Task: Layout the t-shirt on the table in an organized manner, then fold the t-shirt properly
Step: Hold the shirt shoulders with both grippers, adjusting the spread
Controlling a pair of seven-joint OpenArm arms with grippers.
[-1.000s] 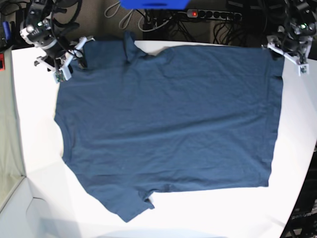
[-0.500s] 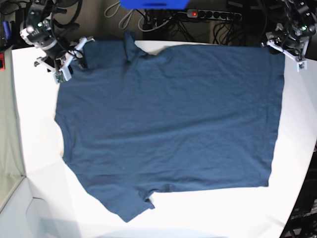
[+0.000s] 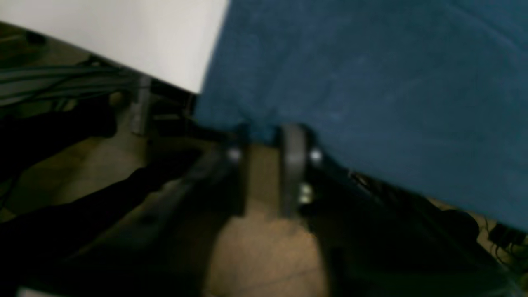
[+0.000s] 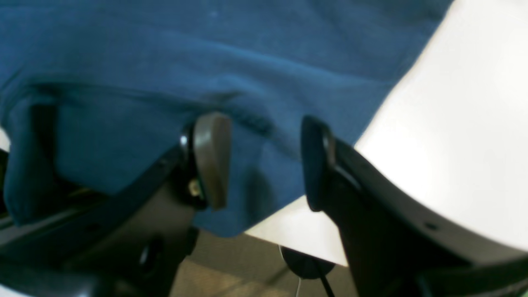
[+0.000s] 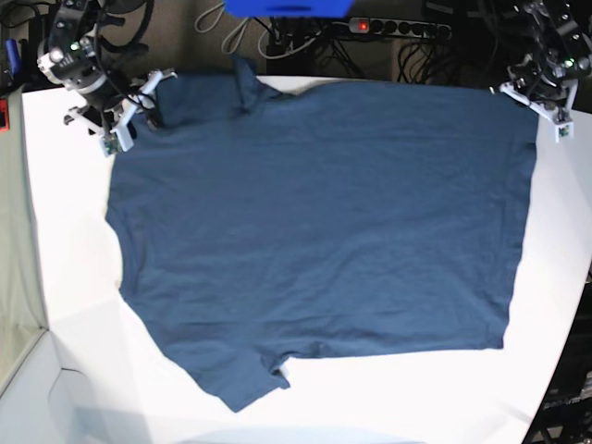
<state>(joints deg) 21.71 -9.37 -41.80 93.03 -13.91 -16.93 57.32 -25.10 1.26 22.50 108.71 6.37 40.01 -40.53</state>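
The dark navy t-shirt point(image 5: 314, 231) lies spread flat on the white table point(image 5: 65, 259), one sleeve toward the front edge and one at the far left corner. My left gripper point(image 5: 538, 107) is at the shirt's far right corner. In the left wrist view its fingers point(image 3: 292, 165) stand close together, pinching the shirt's edge point(image 3: 260, 126) over the table's rim. My right gripper point(image 5: 137, 106) is at the far left sleeve. In the right wrist view it point(image 4: 264, 161) is open, its two fingers straddling a fold of blue cloth point(image 4: 123, 136) without squeezing it.
Behind the table's far edge lie a power strip with a red light point(image 5: 388, 26), tangled cables and a blue object point(image 5: 287, 7). The table curves away at the right point(image 5: 578, 305). Brown floor point(image 3: 255, 247) shows below the rim.
My left gripper has closed on the shirt's far right corner and drawn it slightly rightward, stretching the cloth. The right arm has not moved.
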